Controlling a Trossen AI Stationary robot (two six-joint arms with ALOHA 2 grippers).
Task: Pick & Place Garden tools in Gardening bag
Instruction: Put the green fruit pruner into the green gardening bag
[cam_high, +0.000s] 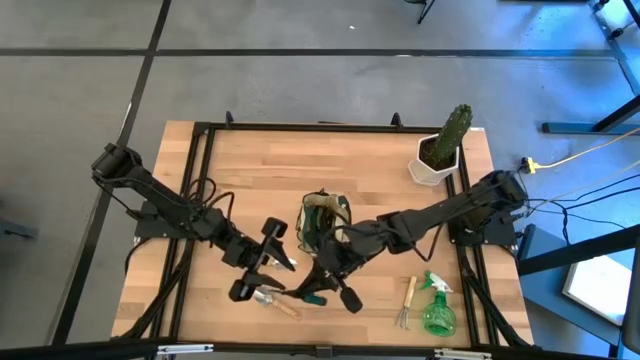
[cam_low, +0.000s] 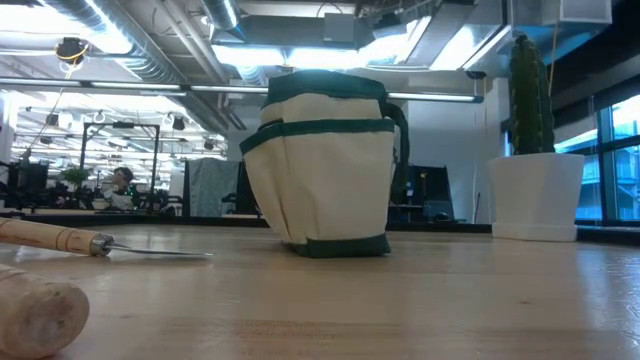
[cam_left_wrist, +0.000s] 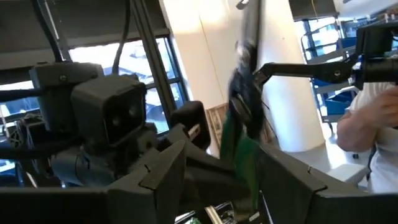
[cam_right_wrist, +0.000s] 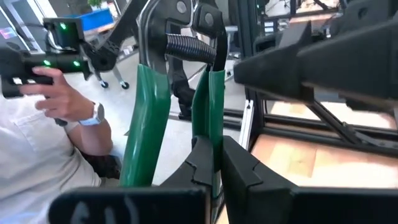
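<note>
Although several surfaces are shown close up, no brand, label or legible writing can be made out on any tool or on the gardening bag (cam_high: 324, 222).

The pruners (cam_right_wrist: 177, 87) are pinched by one green handle between the pressed-together fingers of the right gripper (cam_high: 322, 290), near the table's front edge just in front of the bag; in the right wrist view their long axis is seen rising away from the fingers, with the coiled spring between the handles and the pivot at the far end.

The left gripper (cam_high: 270, 252) is held just beside them, to the bag's left, its fingers spread apart and nothing gripped.

The trowel (cam_high: 277, 301) is laid on the wood below the left gripper, its long axis running left to right. The hand fork (cam_high: 405, 303) lies nearly front to back, tines toward the front edge, just beside the spray bottle (cam_high: 436, 308) at the front right.

The bag is stood upright at the table's middle.
</note>
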